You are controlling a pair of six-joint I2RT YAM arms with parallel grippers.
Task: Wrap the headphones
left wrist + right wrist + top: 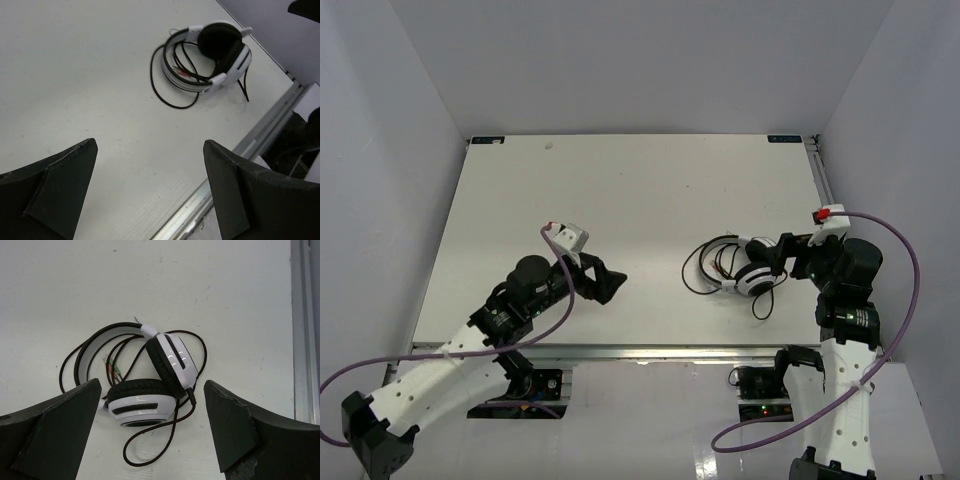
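Note:
The headphones point(752, 272) lie on the white table, right of centre near the front edge, folded with the white headband and black ear pads together. Their thin dark cord point(696, 270) loops loosely beside and through them. My right gripper point(783, 262) is open just right of the ear cups and holds nothing. In the right wrist view the headphones point(142, 405) lie ahead of and between the open fingers of that gripper point(152, 383), and a cord loop point(145, 452) trails towards me. My left gripper point(610, 282) is open and empty, well left of the headphones point(210, 60).
The table's aluminium front rail point(620, 350) runs close below the headphones; it also shows in the left wrist view point(260, 140). Pink and green jack plugs point(111, 367) lie inside the headband. Purple arm cables point(910, 300) hang by both arms.

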